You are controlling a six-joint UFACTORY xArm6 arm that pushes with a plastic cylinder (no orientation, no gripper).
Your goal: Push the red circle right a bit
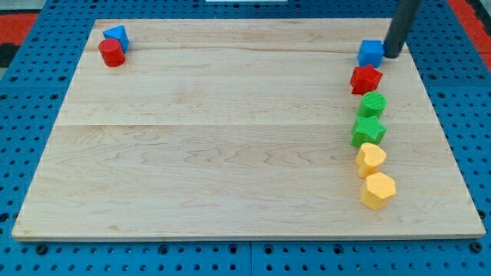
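Note:
The red circle [112, 53] lies near the top left corner of the wooden board [230, 130], touching a blue triangle [117, 35] just above and to its right. My tip [393, 54] is at the view's top right, right beside a blue cube [371, 53] on its right side, far across the board from the red circle.
A column of blocks runs down the right side: a red star [366, 79], a green round block [374, 104], a green star [367, 130], a yellow heart and a yellow hexagonal block [370, 160] [377, 190]. A blue pegboard [31, 115] surrounds the board.

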